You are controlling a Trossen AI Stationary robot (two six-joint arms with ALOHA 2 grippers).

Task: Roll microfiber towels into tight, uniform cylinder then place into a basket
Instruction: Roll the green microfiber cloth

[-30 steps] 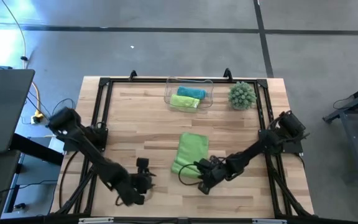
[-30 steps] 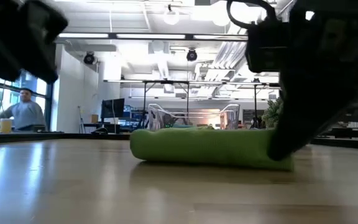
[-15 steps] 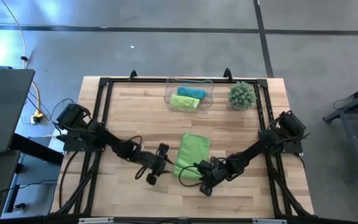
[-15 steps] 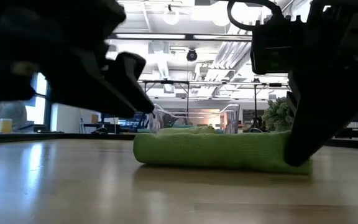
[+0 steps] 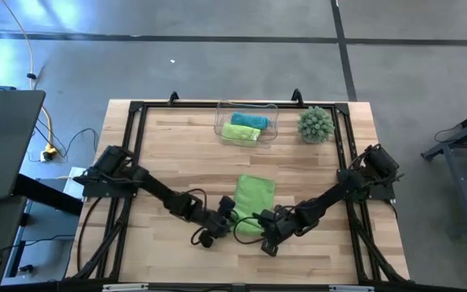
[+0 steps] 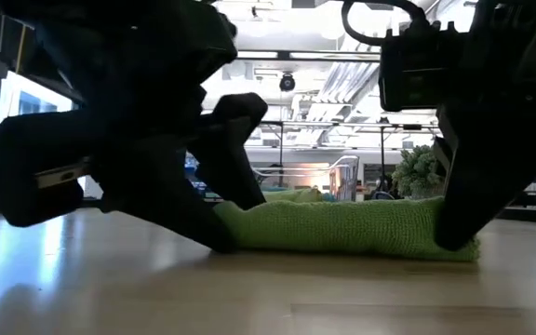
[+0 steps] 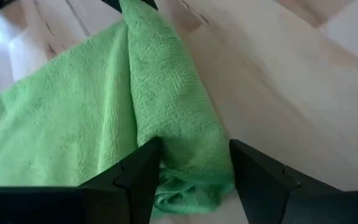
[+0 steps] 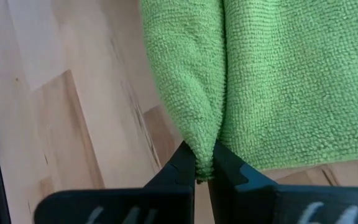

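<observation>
Both grippers are working the lime towel (image 5: 254, 197): right gripper (image 8: 199, 167) pinching its fold, left gripper (image 7: 191, 171) apparently spread astride it.

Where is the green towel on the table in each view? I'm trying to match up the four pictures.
High: green towel, near front-centre, between both grippers.
Low: flat across the middle.
Left wrist: folded edge between open fingers.
Right wrist: fold pinched in shut fingers.
Shared landmark: the rolled front edge.

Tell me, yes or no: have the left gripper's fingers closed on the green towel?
No. In the left wrist view the fingers stand apart, straddling the rolled edge of the green towel.
</observation>
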